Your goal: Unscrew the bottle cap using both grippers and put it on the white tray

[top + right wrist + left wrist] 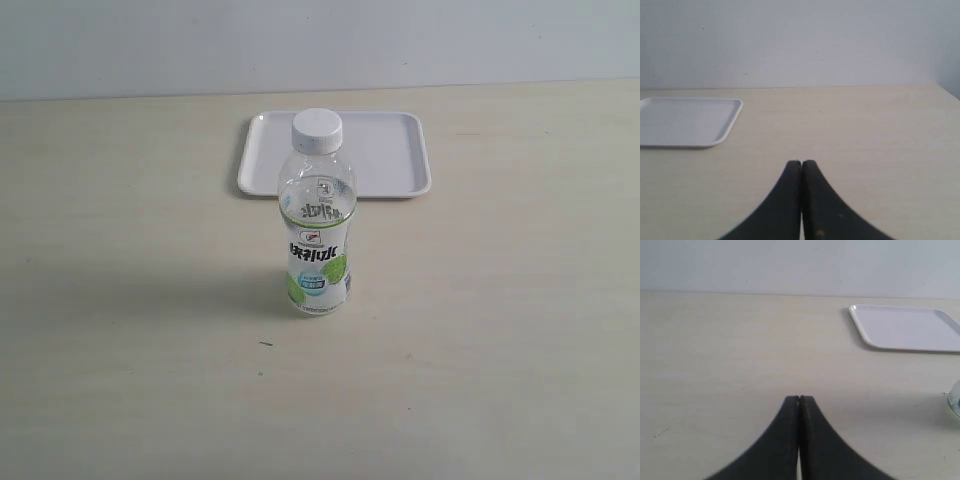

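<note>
Black two-fingered left gripper (pixel 799 399): fingers pressed flat together, tip against tip. It holds nothing and touches nothing. It hangs over the bare pale wooden table (pixel 120 300). Only the finger ends show; the rest is cut off by the frame edge. Neither gripper appears in the exterior view, only in its own wrist view.

Small clear plastic bottle (pixel 318 235) with a white-and-green label stands upright on the table, mid-scene, free of both grippers. The round white plastic screw cap (pixel 317 130) sits on the bottle's neck, not on the tray. The neck threads are hidden under the cap. The big label characters are dark; the small print is too small to read. In the left wrist view the bottle is just a sliver at the frame edge, mostly cut off.

Flat rectangular white plastic tray (pixel 400 150) with rounded corners and a low rim lies behind the bottle, toward the grey wall (pixel 320 40). The bottle's upper body overlaps the tray's front edge in the exterior view and hides a bit of the rim. The bottle's base stands apart from the tray. Both wrist views cut off part of the tray.

Black right gripper (pixel 801 162): fingers closed tip to tip, gripping nothing. It hangs above bare table, well apart from the tray. Only its finger ends are visible.
</note>
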